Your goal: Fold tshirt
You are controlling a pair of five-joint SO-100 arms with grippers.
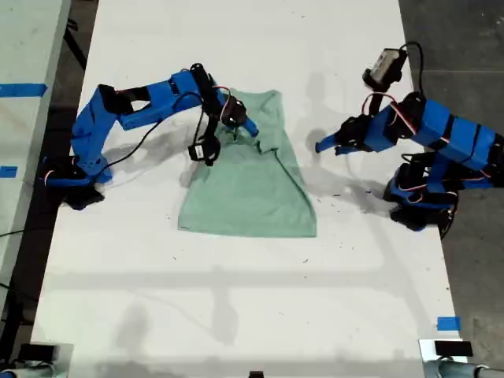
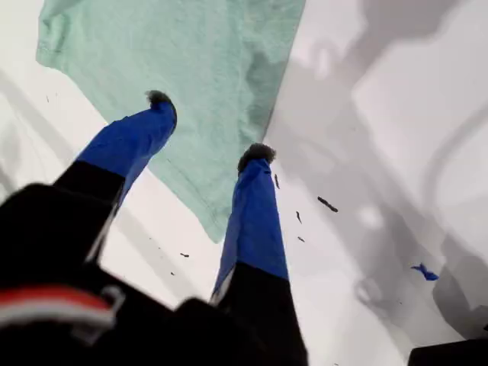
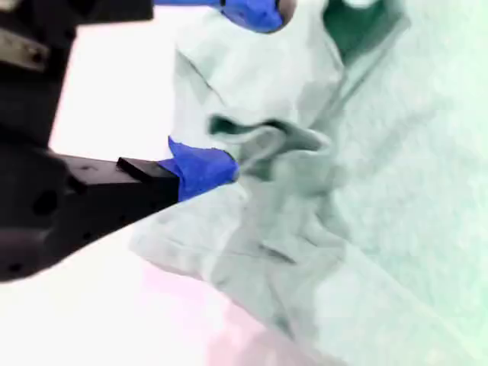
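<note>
The pale mint-green tshirt lies on the white table, hem toward the exterior view's bottom, its upper part rumpled. My second gripper belongs to the arm on the exterior view's left and sits low over that rumpled part. In the second wrist view it is open, with bunched tshirt cloth between its fingers. My first gripper, on the arm at the exterior view's right, hangs just off the shirt's right edge. It is open and holds nothing, its tips over the tshirt edge.
Blue tape marks sit at the exterior view's lower right and on a second table at the left. Dark floor borders the table on the right. Small devices stand at the bottom edge.
</note>
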